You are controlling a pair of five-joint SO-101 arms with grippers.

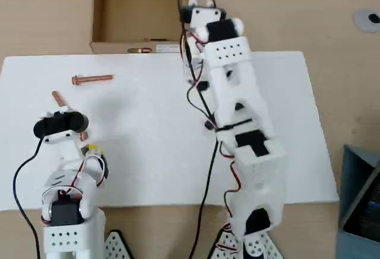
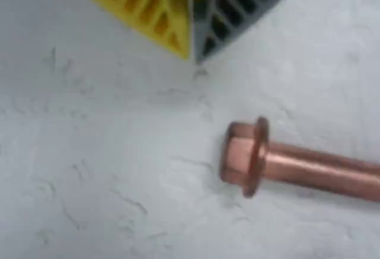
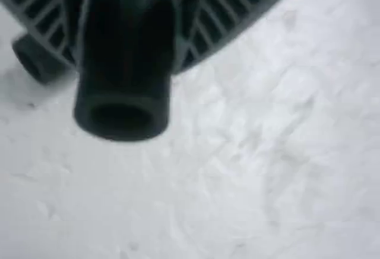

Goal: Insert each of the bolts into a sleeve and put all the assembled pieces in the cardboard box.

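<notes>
**Shut empty beside a bolt on the L, clamped on a sleeve on the R**

L gripper point(image 2: 193, 45): closed, yellow and grey fingertips meeting w/ nothing btwn them. Just beside the tips, not touching: bolt point(image 2: 285, 164), copper-coloured, lying flat on white mat point(image 2: 89, 182). Flanged head nearest the tips, shank pointing away from them. From high view, parked low over the mat's near-left part.

Farther out on same mat, well apart from L arm: second bolt point(image 1: 92, 79), also flat, head toward mat's left edge. Short copper end poking out just beyond L arm's head; can't tell which bolt that is.

R gripper point(image 3: 127, 9): clamped on a black sleeve point(image 3: 122, 75). Dark ribbed fingers point(image 3: 225, 15) pressed on either side, sleeve's open end facing the wrist camera. Held close over the mat; touching or not, can't tell. Second sleeve point(image 3: 35, 57) resting on mat just behind the held one.

R arm point(image 1: 237, 110) stretched long across mat's middle, wrist end up near the far edge.

Cardboard box point(image 1: 98, 15): open-topped, on wooden table point(image 1: 344, 63) just past mat's far edge, right beside R arm's wrist. Small copper-coloured piece at box's front wall, too small to make out.
</notes>
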